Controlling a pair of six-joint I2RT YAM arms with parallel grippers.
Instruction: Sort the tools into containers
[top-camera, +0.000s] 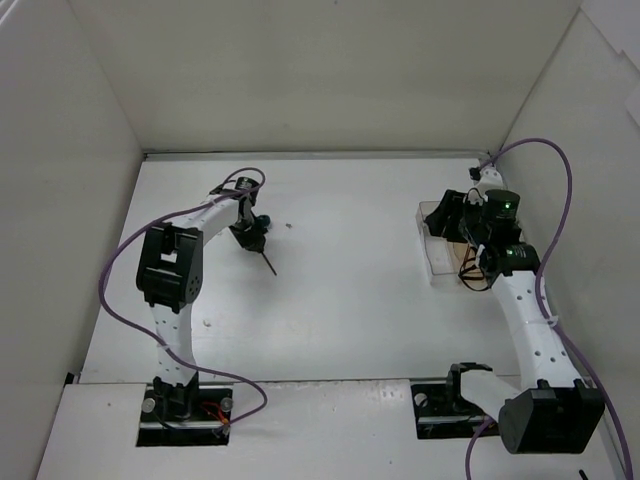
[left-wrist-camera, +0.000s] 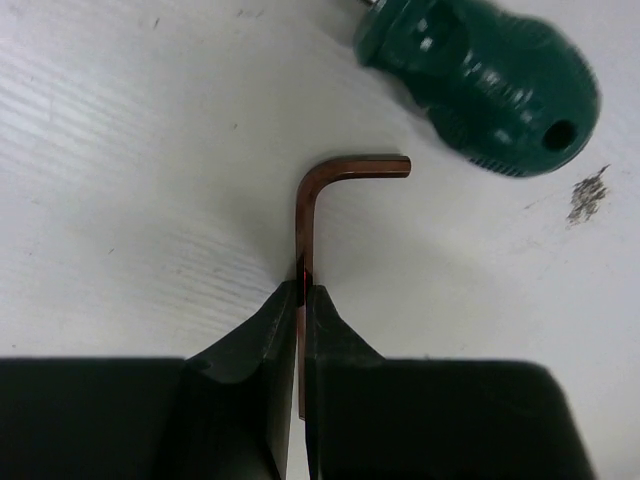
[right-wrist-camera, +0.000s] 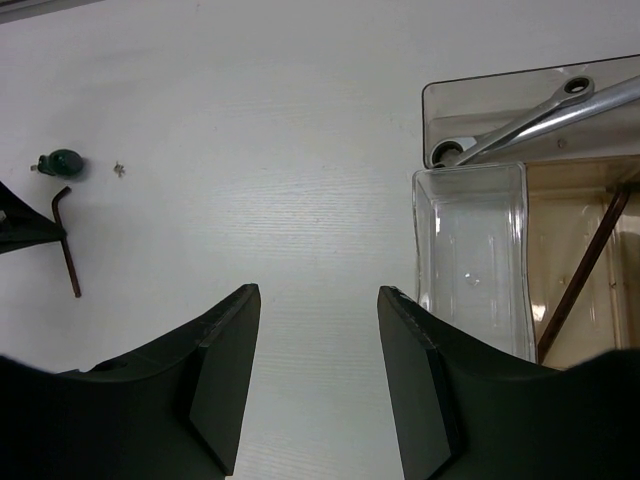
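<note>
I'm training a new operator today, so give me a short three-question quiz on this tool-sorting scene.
1. True or false: the left pincer is shut on a hex key.
2. Which tool lies nearest that hex key? A hammer, B green-handled screwdriver, C tape measure.
3. Name the silver tool in the far container of the right wrist view.
Key: 1 true; 2 B; 3 wrench.
</note>
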